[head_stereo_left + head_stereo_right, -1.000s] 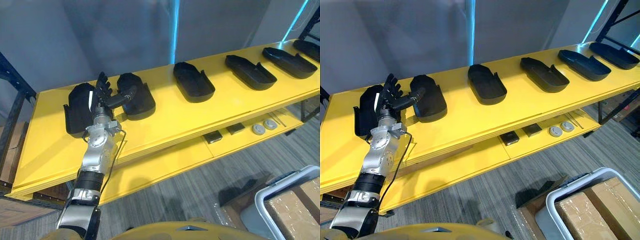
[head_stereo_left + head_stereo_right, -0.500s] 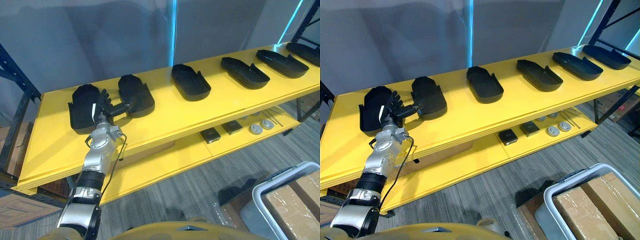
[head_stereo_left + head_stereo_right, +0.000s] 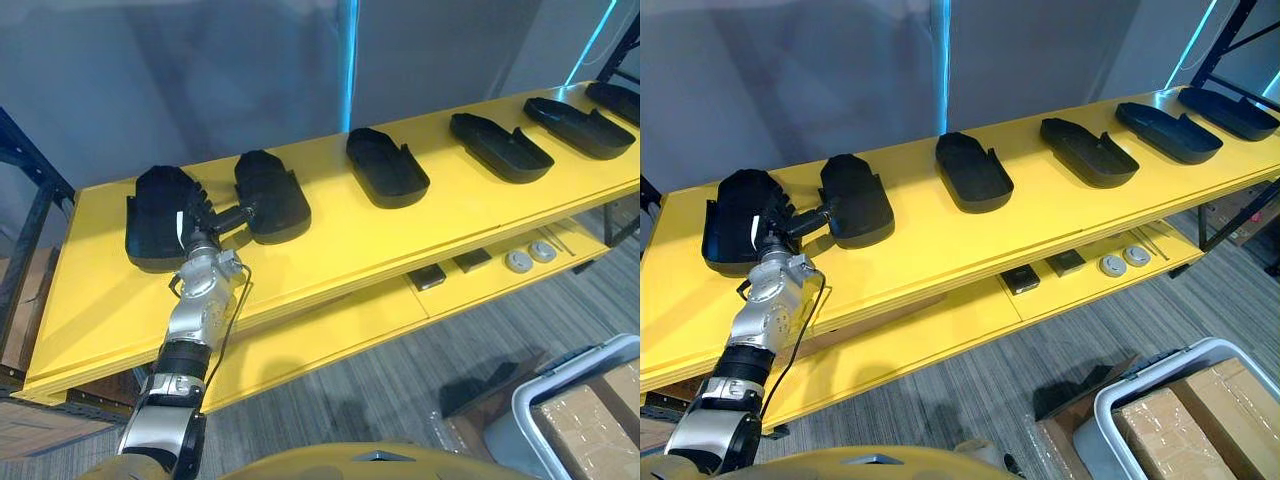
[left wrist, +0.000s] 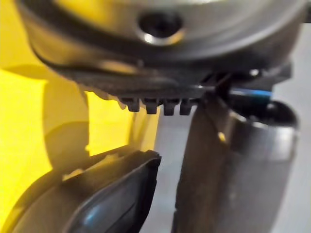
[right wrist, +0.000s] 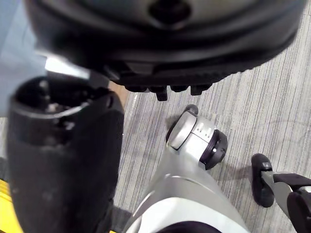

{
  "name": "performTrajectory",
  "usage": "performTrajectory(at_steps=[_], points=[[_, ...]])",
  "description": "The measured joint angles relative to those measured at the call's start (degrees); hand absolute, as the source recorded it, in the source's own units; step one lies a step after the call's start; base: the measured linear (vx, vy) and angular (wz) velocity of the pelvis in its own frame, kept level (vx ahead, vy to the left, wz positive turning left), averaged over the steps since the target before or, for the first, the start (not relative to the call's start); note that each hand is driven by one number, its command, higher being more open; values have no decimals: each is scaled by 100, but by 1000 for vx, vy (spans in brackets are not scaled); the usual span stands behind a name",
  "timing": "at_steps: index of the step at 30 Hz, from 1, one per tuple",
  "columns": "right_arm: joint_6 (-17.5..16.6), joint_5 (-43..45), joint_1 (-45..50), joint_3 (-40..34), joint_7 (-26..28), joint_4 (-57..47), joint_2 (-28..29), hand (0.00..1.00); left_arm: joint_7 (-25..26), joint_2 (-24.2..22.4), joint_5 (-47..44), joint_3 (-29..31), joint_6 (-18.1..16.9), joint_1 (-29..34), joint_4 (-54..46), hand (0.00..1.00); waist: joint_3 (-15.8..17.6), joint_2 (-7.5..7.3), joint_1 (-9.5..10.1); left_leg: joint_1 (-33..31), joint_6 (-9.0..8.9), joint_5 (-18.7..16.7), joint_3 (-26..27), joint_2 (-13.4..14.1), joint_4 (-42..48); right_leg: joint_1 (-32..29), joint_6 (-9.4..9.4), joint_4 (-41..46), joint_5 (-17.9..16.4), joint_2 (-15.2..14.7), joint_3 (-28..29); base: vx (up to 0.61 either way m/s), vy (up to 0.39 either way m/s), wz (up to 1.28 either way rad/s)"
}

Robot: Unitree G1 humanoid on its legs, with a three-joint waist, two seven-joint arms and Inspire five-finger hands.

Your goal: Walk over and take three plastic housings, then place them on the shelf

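Black housing [image 3: 150, 215] just beside left robot hand [image 3: 200, 235].

Plastic housings: six, black, long shallow shells, one end rounded. Flat in row along top of yellow shelf [image 3: 330, 240].
- leftmost housing [image 3: 150, 215], second housing [image 3: 272, 197]: close pair at left end; facing unclear
- third housing [image 3: 386, 167], fourth housing [image 3: 500, 146], fifth housing [image 3: 578, 125], sixth housing [image 3: 620, 98]: spaced apart rightward, hollow side up

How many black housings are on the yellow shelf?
6, in a row left to right: first housing, second, third, fourth, fifth, sixth. More may lie past the view's edge.
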Motion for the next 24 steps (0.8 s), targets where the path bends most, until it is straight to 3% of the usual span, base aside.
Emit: performTrajectory(at_steps=[24], points=[[2, 0, 3, -12, -10, -5, 2, 100, 102, -45, 0, 121, 18, 1, -168, 100, 72, -24, 118, 36, -7, -18, -37, 2, -1, 64, 60, -59, 27, -8, -36, -13, -1, 0]])
